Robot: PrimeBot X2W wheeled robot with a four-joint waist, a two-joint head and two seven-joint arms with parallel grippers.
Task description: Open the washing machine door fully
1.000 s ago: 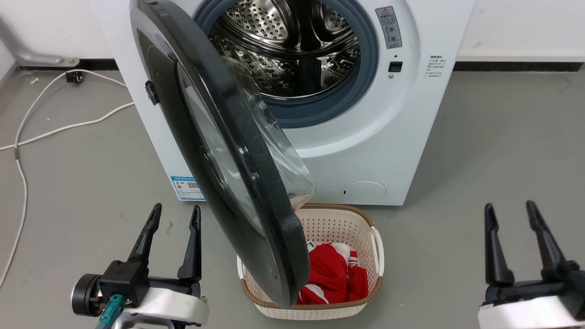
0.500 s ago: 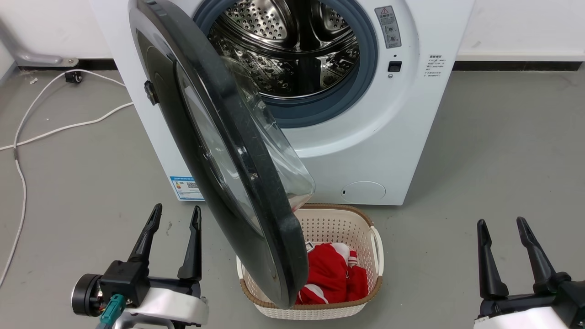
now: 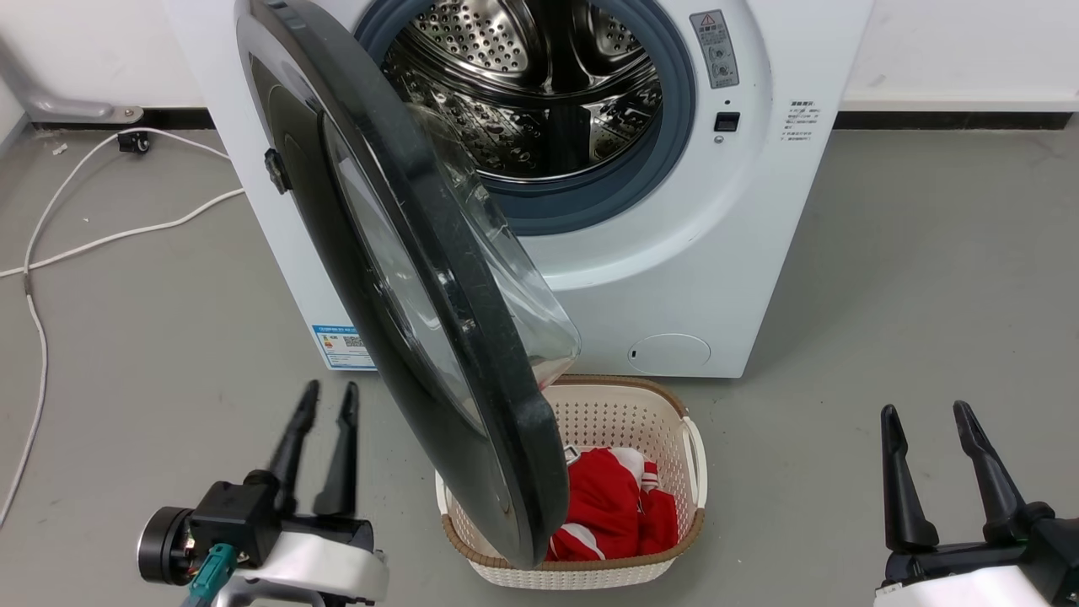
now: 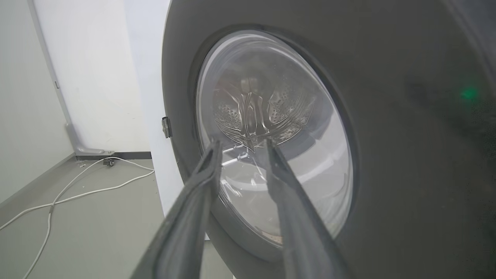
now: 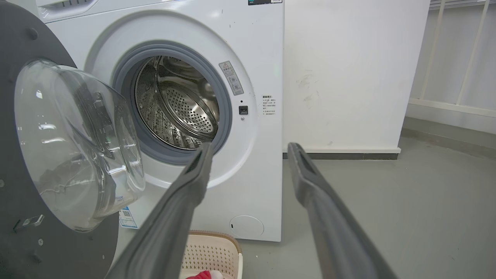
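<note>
The washing machine door (image 3: 485,337), a round black disc with a clear glass bowl (image 3: 514,278), stands swung out about halfway from the white machine (image 3: 716,253), edge-on to the head view. Its steel drum (image 3: 539,84) is exposed. My left gripper (image 3: 330,389) hovers low at the door's outer side, open with a narrow gap and holding nothing. In the left wrist view it (image 4: 241,142) points at the door's (image 4: 387,155) glass window. My right gripper (image 3: 924,411) is open at the lower right, well clear of the door. The right wrist view has it (image 5: 250,146) facing the drum opening, with the door's inner face (image 5: 15,46) on the left.
A cream laundry basket (image 3: 693,459) with red clothes (image 3: 607,506) sits on the floor right below the door's lower edge. A white cable (image 3: 84,244) trails over the grey floor at the left. A white wall runs behind the machine.
My left gripper's fingers have drawn closer together and turned slightly to the right. The right gripper sank a little lower a second ago, then held. The door has not moved.
</note>
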